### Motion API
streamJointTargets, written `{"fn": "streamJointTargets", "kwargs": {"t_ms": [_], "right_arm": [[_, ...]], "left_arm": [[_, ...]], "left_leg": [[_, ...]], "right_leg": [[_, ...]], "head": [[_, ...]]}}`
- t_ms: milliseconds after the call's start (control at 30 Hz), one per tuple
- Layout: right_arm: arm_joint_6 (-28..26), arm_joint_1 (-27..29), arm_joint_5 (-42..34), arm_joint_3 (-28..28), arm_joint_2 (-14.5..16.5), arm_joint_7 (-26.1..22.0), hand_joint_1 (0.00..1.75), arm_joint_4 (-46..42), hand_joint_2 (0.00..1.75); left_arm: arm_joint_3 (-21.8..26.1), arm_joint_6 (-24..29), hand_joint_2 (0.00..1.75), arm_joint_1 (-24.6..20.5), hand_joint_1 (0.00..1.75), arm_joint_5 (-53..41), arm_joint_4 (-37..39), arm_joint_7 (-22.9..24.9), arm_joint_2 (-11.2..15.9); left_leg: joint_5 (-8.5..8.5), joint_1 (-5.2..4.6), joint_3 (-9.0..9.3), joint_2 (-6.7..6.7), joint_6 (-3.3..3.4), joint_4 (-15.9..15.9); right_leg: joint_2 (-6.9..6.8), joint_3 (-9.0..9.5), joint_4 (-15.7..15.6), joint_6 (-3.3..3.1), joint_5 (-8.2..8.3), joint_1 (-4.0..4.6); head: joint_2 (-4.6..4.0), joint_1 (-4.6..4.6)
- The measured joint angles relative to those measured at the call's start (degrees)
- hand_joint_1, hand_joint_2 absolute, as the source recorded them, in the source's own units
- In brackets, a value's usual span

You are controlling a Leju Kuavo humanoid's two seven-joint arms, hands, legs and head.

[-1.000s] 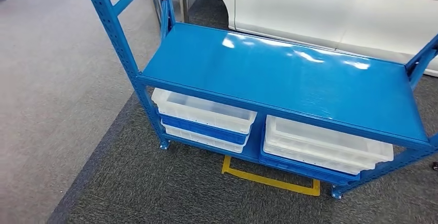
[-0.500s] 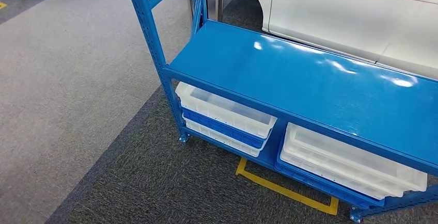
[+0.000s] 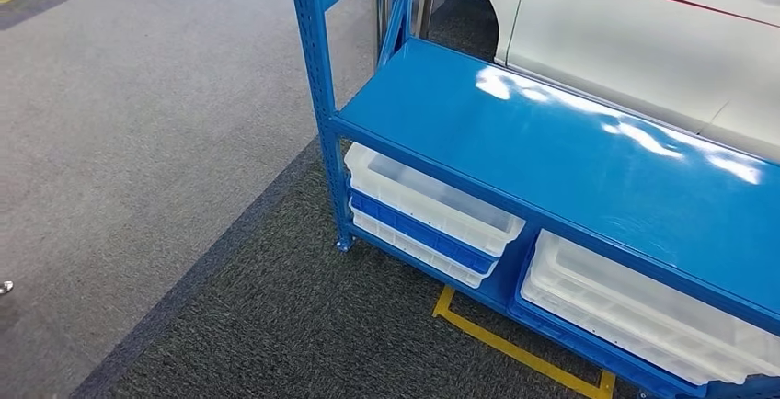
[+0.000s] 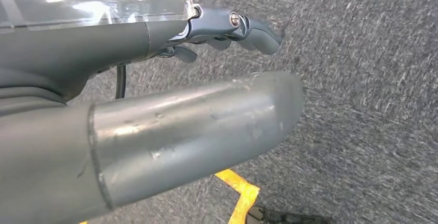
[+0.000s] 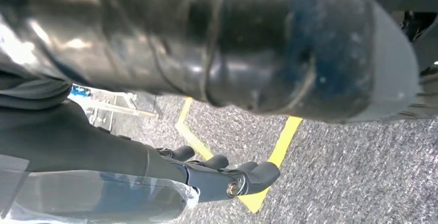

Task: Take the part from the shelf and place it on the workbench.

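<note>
1. Task stage: early, by my reading. Neither hand holds a part; nothing is picked, nothing is placed. All of it remains: find the part, reach, grasp, carry to the workbench.

2. Left hand: hangs over grey carpet, thick grey thumb out front, darker fingers beyond it, apart from the thumb and empty. A corner of yellow floor tape lies below the thumb in the wrist view.

3. Right hand: also hangs low over carpet, fingers loosely curled, nothing in them. Whether they are fully closed I cannot tell. Yellow tape runs just beyond the fingertips.

4. Shelf: blue steel rack, well ahead of both hands in the head view. Its glossy top board carries no visible part.

5. The part: not seen on the visible shelf; its place cannot be told.

6. Containers: two stacks of clear bins on the lower level, one stack with a blue bin between clear ones, another stack beside it. The topmost bins look empty; the lower ones are hidden.

7. White car body stands behind the shelf.
</note>
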Motion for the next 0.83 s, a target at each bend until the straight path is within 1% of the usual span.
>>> {"fn": "streamJointTargets", "kwargs": {"t_ms": [33,67,100,133,200,233,267,300,333,367,400,433,467,500,533,567,600,633,667,700,733,767,800,833], "right_arm": [[0.0,0.0,0.0,0.0,0.0,0.0,0.0,0.0,0.0],[0.0,0.0,0.0,0.0,0.0,0.0,0.0,0.0,0.0],[0.0,0.0,0.0,0.0,0.0,0.0,0.0,0.0,0.0],[0.0,-0.1,0.0,0.0,-0.1,0.0,0.0,0.0,0.0],[-0.3,-0.2,-0.2,-0.1,-0.1,0.0,0.0,0.0,0.0],[-0.5,-0.2,-0.4,-0.1,-0.1,0.0,0.0,0.0,0.44],[-0.8,-0.1,-0.5,-0.3,-0.2,0.0,0.0,0.0,0.87],[-0.9,-0.1,-0.7,-0.3,-0.2,0.1,0.0,0.0,1.31],[-1.0,0.0,-0.7,-0.4,-0.3,0.1,0.0,0.0,1.31],[-1.1,0.1,-0.7,-0.5,-0.4,0.1,0.0,0.0,0.87],[-1.1,0.1,-0.7,-0.5,-0.5,0.1,0.0,0.0,0.44],[-1.1,0.1,-0.7,-0.6,-0.5,0.1,0.0,0.0,0.0],[-1.1,0.1,-0.6,-0.6,-0.6,0.1,0.0,0.0,0.0],[-1.1,0.1,-0.5,-0.6,-0.6,0.1,0.0,0.0,0.0],[-1.1,0.1,-0.4,-0.7,-0.6,0.1,0.0,0.0,0.0],[-1.1,0.1,-0.4,-0.7,-0.6,0.1,0.0,0.0,0.0],[-1.1,0.0,-0.4,-0.7,-0.6,0.1,0.0,0.0,0.0],[-1.1,0.0,-0.4,-0.8,-0.6,0.1,0.0,0.0,0.0],[-1.1,0.0,-0.4,-0.8,-0.6,0.1,0.0,0.0,0.0],[-1.1,0.0,-0.4,-0.8,-0.6,0.1,0.0,0.0,0.0],[-1.1,0.0,-0.5,-0.8,-0.6,0.1,0.0,0.0,0.0],[-1.2,0.0,-0.5,-0.9,-0.6,0.0,0.0,0.0,0.0],[-1.2,0.0,-0.6,-1.0,-0.6,0.0,0.0,0.0,0.0],[-1.2,0.0,-0.6,-1.0,-0.6,0.0,0.0,0.0,0.0]], "left_arm": [[0.0,0.0,0.0,0.0,0.0,0.0,0.0,0.0,0.0],[0.0,0.0,0.0,0.0,0.0,0.0,0.0,0.0,-0.1],[0.0,0.0,0.0,-0.1,0.0,0.0,0.0,0.0,-0.1],[0.0,0.0,0.0,-0.1,0.0,0.0,0.0,0.1,-0.1],[0.0,0.3,0.0,-0.1,0.0,0.3,0.0,0.9,0.1],[0.0,0.5,0.0,-0.2,0.0,0.5,0.0,1.5,0.4],[0.0,0.6,0.0,-0.3,0.0,0.7,0.1,2.1,0.7],[0.1,0.8,0.0,-0.4,0.0,0.8,0.2,2.5,1.1],[0.1,0.9,0.0,-0.5,0.0,0.9,0.2,2.8,1.5],[0.1,1.0,0.0,-0.7,0.0,1.0,0.3,3.0,1.9],[0.2,1.1,0.0,-0.8,0.0,1.1,0.3,3.1,2.3],[0.3,1.1,0.0,-0.8,0.0,1.1,0.3,3.1,2.5],[0.4,1.2,0.0,-0.8,0.0,1.2,0.4,3.2,2.7],[0.4,1.3,0.0,-0.8,0.0,1.2,0.4,3.2,2.8],[0.4,1.4,0.0,-0.8,0.0,1.2,0.4,3.2,2.9],[0.5,1.5,0.0,-0.9,0.0,1.2,0.5,3.2,2.9],[0.5,1.6,0.0,-0.9,0.0,1.2,0.6,3.2,2.9],[0.5,1.6,0.0,-1.0,0.0,1.2,0.7,3.2,3.0],[0.5,1.7,0.0,-1.0,0.0,1.2,0.8,3.2,3.0],[0.5,1.7,0.0,-1.0,0.0,1.2,0.8,3.2,3.0],[0.5,1.7,0.0,-1.0,0.0,1.2,0.9,3.2,3.0],[0.6,1.8,0.0,-1.0,0.0,1.2,0.9,3.2,3.0],[0.7,1.8,0.0,-1.0,0.0,1.2,0.9,3.2,3.0],[0.7,1.8,0.0,-1.0,0.0,1.2,1.0,3.2,3.0]], "left_leg": [[-0.11,-0.07,-0.02,-0.27,-0.15,0.2],[-0.2,-0.12,-0.14,-0.52,-0.39,0.3],[-0.26,-0.15,-0.28,-0.64,-0.66,0.5],[-0.27,-0.17,-0.39,-0.69,-0.97,0.5],[-0.36,-0.09,-0.4,-0.59,-1.62,0.6],[-0.9,-0.05,-0.62,-0.27,-1.9,1.2],[-2.03,0.0,-1.31,0.15,-2.15,2.8],[-3.73,0.13,-2.58,0.61,-2.38,5.6],[-5.69,0.19,-4.3,1.0,-2.63,9.3],[-7.31,0.29,-6.09,1.21,-2.9,13.1],[-8.12,0.38,-7.38,1.35,-3.13,15.8],[-7.74,0.48,-7.68,1.45,-3.29,16.5],[-6.27,0.61,-6.86,1.55,-3.37,14.8],[-4.22,0.73,-5.16,1.64,-3.38,11.4],[-2.47,0.8,-3.11,1.8,-3.35,7.2],[-1.3,0.73,-1.51,1.87,-3.15,3.8],[-0.83,0.62,-0.55,1.92,-2.89,1.7],[-0.86,0.45,-0.18,1.93,-2.59,0.8],[-0.8,0.29,-0.2,1.85,-2.23,0.8],[-0.67,0.35,-0.16,1.92,-1.86,0.6],[-0.51,0.42,-0.12,2.06,-1.47,0.4],[-0.37,0.51,-0.11,2.2,-1.03,0.2],[-0.27,0.58,-0.1,2.37,-0.64,0.1],[-0.26,0.55,-0.12,2.45,-0.47,0.1]], "right_leg": [[0.38,1.66,-3.9,-0.28,1.68,0.05],[0.69,2.91,-7.0,-0.56,2.87,0.13],[0.95,3.46,-8.6,-0.8,3.26,0.26],[1.1,3.48,-9.0,-1.0,3.11,0.41],[0.91,3.5,-9.5,-1.56,3.44,0.31],[0.78,3.64,-9.7,-1.98,3.64,0.15],[0.6,3.74,-10.0,-2.37,3.84,-0.02],[0.38,3.8,-10.2,-2.64,3.97,-0.1],[0.22,3.75,-10.2,-2.8,3.99,-0.08],[0.07,3.69,-10.2,-2.84,3.99,-0.07],[-0.07,3.68,-10.2,-2.83,3.98,-0.07],[-0.16,3.7,-10.1,-2.78,3.93,-0.09],[-0.21,3.77,-10.0,-2.68,3.86,-0.13],[-0.25,3.86,-9.9,-2.52,3.75,-0.18],[-0.29,3.91,-9.8,-2.28,3.59,-0.18],[-0.3,3.88,-9.6,-1.98,3.43,-0.11],[-0.32,3.81,-9.4,-1.65,3.33,-0.04],[-0.31,3.72,-9.4,-1.32,3.3,0.03],[-0.25,3.69,-9.4,-0.98,3.35,0.07],[-0.17,3.69,-9.5,-0.66,3.34,0.02],[-0.1,3.57,-9.1,-0.38,2.96,-0.04],[-0.05,3.03,-7.7,-0.15,1.99,-0.07],[-0.02,1.93,-5.2,0.02,0.4,-0.12],[-0.02,1.33,-3.9,0.08,-0.51,-0.13]], "head": [[0.0,0.0],[0.0,-0.01],[0.0,-0.01],[0.0,-0.02],[0.0,-0.01],[0.0,-0.02],[0.0,-0.03],[0.0,-0.04],[0.0,-0.04],[0.0,-0.05],[0.0,-0.05],[0.0,-0.05],[0.0,-0.05],[0.0,-0.05],[0.0,-0.06],[0.0,-0.05],[0.0,-0.05],[0.0,-0.05],[0.0,-0.04],[0.0,-0.04],[0.0,-0.04],[0.0,-0.04],[0.0,-0.03],[0.0,-0.03]]}}
